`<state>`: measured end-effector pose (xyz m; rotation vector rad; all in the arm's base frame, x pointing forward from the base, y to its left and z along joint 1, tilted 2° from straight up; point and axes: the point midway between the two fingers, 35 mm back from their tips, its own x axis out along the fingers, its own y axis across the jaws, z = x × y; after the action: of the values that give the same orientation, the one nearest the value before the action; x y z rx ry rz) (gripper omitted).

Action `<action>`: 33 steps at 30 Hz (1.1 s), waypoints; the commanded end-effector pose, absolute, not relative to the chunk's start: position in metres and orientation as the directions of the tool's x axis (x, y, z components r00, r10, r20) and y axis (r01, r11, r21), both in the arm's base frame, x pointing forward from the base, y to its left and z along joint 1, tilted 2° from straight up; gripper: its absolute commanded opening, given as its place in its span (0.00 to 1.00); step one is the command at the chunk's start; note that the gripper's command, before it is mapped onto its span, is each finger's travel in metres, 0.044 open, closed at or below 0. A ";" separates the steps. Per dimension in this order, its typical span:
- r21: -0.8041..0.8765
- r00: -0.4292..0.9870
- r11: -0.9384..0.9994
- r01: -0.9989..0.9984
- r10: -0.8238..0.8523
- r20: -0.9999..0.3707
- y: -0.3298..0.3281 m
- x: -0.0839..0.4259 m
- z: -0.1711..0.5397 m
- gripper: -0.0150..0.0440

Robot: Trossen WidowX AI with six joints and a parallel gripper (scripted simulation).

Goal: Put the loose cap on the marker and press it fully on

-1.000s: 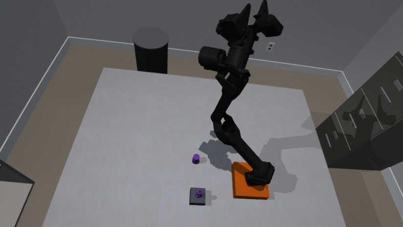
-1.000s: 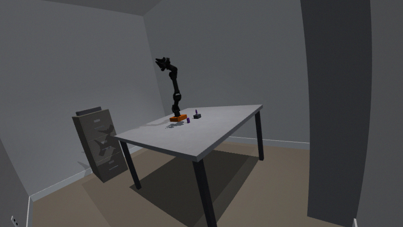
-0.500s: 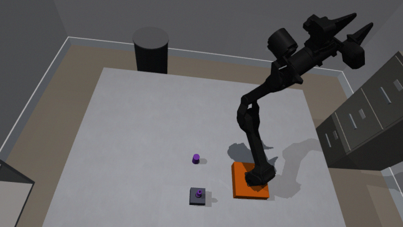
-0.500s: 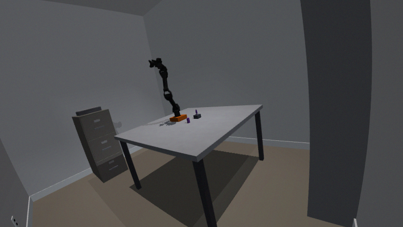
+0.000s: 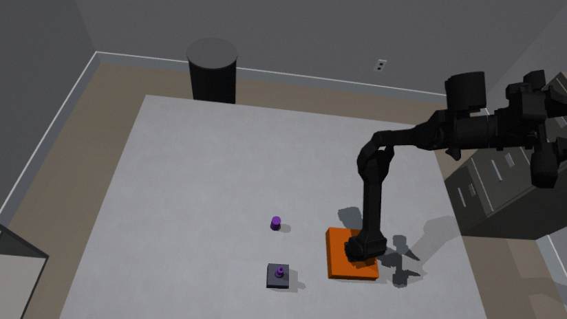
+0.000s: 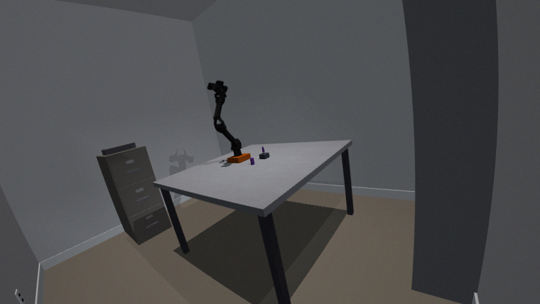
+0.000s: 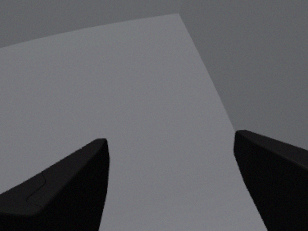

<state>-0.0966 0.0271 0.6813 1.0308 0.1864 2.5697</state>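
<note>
The purple cap (image 5: pixel 275 223) (image 6: pixel 251 161) stands loose on the table (image 5: pixel 190 170) (image 6: pixel 234 185). The purple marker (image 5: pixel 280 271) (image 6: pixel 263 149) stands upright in the dark holder block (image 5: pixel 270 285) (image 6: pixel 264 156), its narrow tip bare. My gripper (image 7: pixel 171 146) is open, with its two black fingers well apart and nothing between them. In the top view it is at the far right edge, partly cut off; in the exterior view it is high above the arm's base, far from both cap and marker. The wrist view shows only plain grey surfaces beyond the fingers, with no cap or marker.
The arm rises from an orange base block (image 5: pixel 335 259) (image 6: pixel 238 159) to the right of the cap and holder in the top view. A filing cabinet (image 5: pixel 511 185) (image 6: pixel 132 170) stands beside the table. A dark round bin (image 5: pixel 214 83) stands behind the table's far edge.
</note>
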 end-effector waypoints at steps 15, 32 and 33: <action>0.728 -0.051 -0.220 -0.650 0.968 0.246 0.254 0.046 0.572 0.68; 0.846 0.534 0.426 -0.321 0.819 -0.210 0.241 0.253 0.433 0.68; 0.843 0.556 0.454 -0.288 0.796 -0.239 0.236 0.263 0.423 0.68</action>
<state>0.2350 0.2494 0.4501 0.8510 0.6645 0.8692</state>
